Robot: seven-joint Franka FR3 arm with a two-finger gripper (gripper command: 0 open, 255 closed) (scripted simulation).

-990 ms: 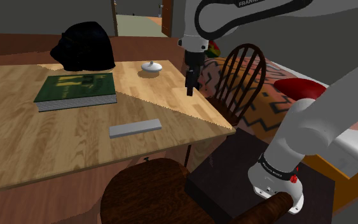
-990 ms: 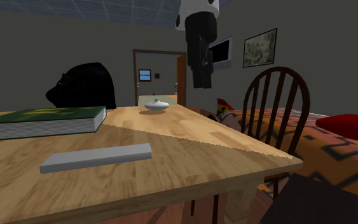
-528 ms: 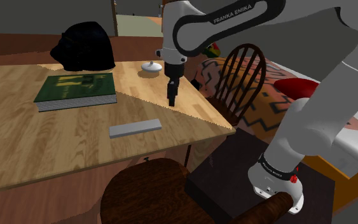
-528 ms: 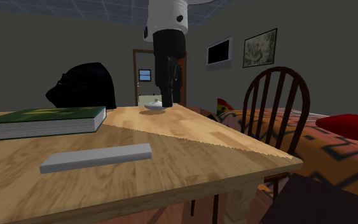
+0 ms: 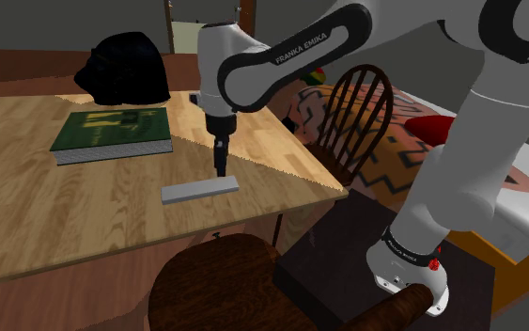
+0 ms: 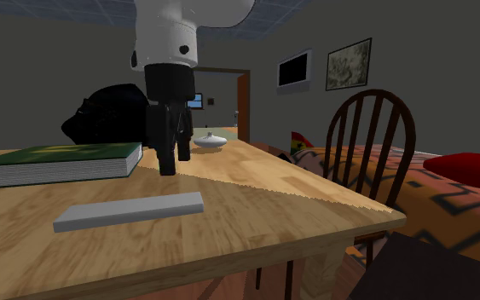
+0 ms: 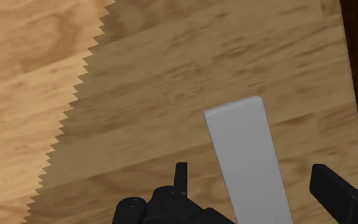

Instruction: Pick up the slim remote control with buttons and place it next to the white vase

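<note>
The remote (image 5: pixel 199 189) is a slim plain grey bar lying flat on the wooden table (image 5: pixel 27 216), near its front edge. In the second exterior view the remote (image 6: pixel 131 210) lies in front of my gripper (image 6: pixel 168 167). My gripper (image 5: pixel 220 169) points straight down and hovers a little above the remote's end, clear of it. Seen from the wrist, the open gripper (image 7: pixel 254 173) has its fingers (image 7: pixel 327 181) on either side of the remote (image 7: pixel 250 165) without touching it. The small white vase (image 6: pixel 210 140) stands at the table's far end.
A green book (image 5: pixel 112 132) lies on the table beyond the remote, with a bulky black object (image 5: pixel 121 68) behind it. One wooden chair (image 5: pixel 356 113) stands at the table's end by a patterned bed (image 5: pixel 398 150). Another chair (image 5: pixel 220 287) stands at the front.
The arm has swung from over the table's far corner towards the remote and come down. The gripper now hangs just above the remote's end, its fingers still apart.
</note>
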